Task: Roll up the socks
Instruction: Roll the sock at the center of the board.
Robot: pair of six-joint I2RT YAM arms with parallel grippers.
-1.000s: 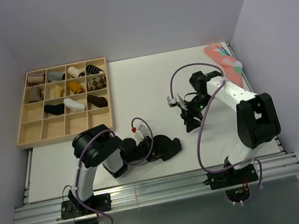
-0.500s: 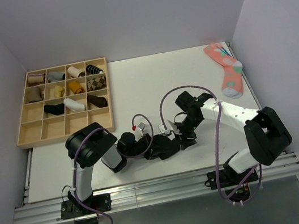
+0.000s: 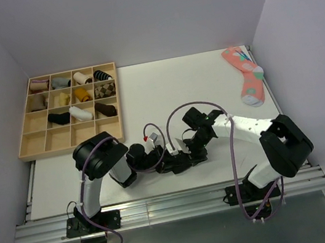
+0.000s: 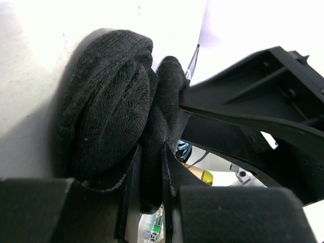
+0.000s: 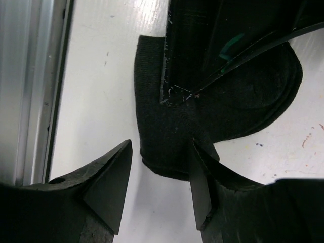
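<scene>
A black sock [image 3: 183, 161], partly rolled into a bundle, lies on the white table near the front. My left gripper [image 3: 166, 159] is shut on a fold of it; the left wrist view shows the fold pinched between the fingers [image 4: 150, 158], with the rolled bulk [image 4: 106, 106] to the left. My right gripper [image 3: 188, 149] is open and low over the sock's other side. In the right wrist view its jaws [image 5: 161, 152] straddle the sock's edge [image 5: 167, 126], with the right finger touching the fabric. A pink patterned sock [image 3: 246, 74] lies flat at the far right.
A wooden compartment tray [image 3: 47, 141] with several rolled socks stands at the back left. The table's metal front rail [image 3: 164, 208] runs just in front of both grippers. Both arms' cables loop above the black sock.
My right arm has swung left and toward the front, bringing its open gripper to the black sock. My left gripper, with the sock, has shifted slightly.
</scene>
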